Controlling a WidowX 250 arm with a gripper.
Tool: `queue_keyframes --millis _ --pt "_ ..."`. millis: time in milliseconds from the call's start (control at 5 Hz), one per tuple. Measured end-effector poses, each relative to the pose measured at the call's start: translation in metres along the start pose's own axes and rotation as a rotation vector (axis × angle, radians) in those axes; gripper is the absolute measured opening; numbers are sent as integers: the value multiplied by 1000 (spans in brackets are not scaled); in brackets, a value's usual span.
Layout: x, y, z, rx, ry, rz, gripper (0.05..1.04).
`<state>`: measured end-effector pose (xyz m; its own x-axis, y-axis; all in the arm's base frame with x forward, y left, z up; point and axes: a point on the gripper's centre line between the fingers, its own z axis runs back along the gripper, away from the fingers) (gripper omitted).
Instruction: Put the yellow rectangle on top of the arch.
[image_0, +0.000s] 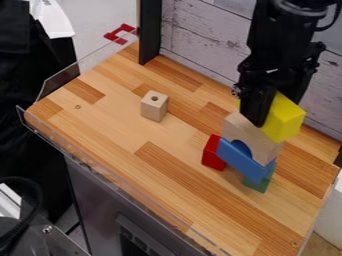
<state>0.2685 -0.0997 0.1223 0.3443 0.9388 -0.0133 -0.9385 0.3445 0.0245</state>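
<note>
And here is the pincer (261, 118), hanging down at the right side of the camera view, its black arm coming in from the top edge, and it has the yellow rectangle (285, 119) pinched in its grip! One dark finger crosses the front of the rectangle, with yellow peeking out on either side of it. The rectangle is right up at the top of the arch (260, 143), a pale wooden piece; whether the two are touching, I cannot tell from this angle. Look below the arch, and there is a proper little stack: a long blue block (243, 162) lies under it, slanting across the view, with more blue showing in the arch's curved opening. At the left end of that blue block stands a red block (214, 154), and at the lower right, partly hidden by the blue, a green block (258, 184). Over to the left, well apart from the stack, a pale wooden cube (154, 106) sits on the table (127, 130), a dark round hole in its top. Clear panels (61, 85) edge the table, and behind it runs a whitewashed plank wall (204, 37).
</note>
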Motion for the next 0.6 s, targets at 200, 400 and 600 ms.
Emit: queue_keyframes --millis 200,400,600 --pt "1 -1 0 -9 -21 24 588" --pt "4 -3 0 -18 -39 52 588" --pt "6 -3 -3 -27 -49 71 588"
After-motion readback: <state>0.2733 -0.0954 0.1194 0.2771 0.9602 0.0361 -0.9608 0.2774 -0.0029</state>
